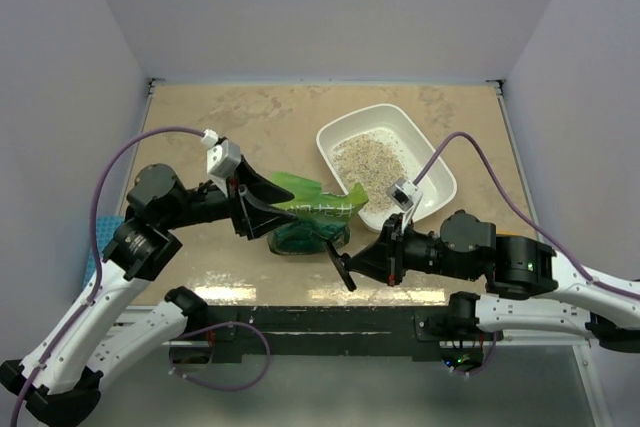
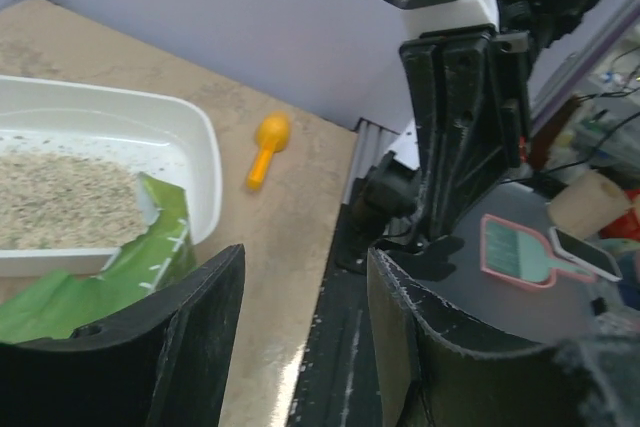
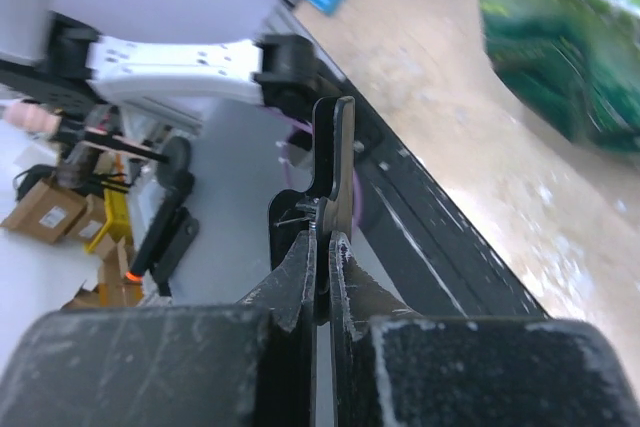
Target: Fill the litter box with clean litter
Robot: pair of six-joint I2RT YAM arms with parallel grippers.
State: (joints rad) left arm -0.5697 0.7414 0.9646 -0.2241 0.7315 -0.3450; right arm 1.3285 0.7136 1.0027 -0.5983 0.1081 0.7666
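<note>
At the near edge of the mottled tan tabletop (image 1: 230, 117), my right gripper (image 1: 345, 275) is pressed shut on a thin black tool. My left gripper (image 2: 305, 262) gapes beside the crinkled green plastic bag (image 1: 310, 212), seemingly not gripping it. I should pinch its base and tip slowly. Beyond, the white shallow plastic litter box (image 1: 437, 185) holds a thin layer of speckled beige-grey litter (image 1: 368, 159).

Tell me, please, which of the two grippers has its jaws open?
The left gripper: its jaws stand apart, while the right gripper has them pressed shut.
</note>
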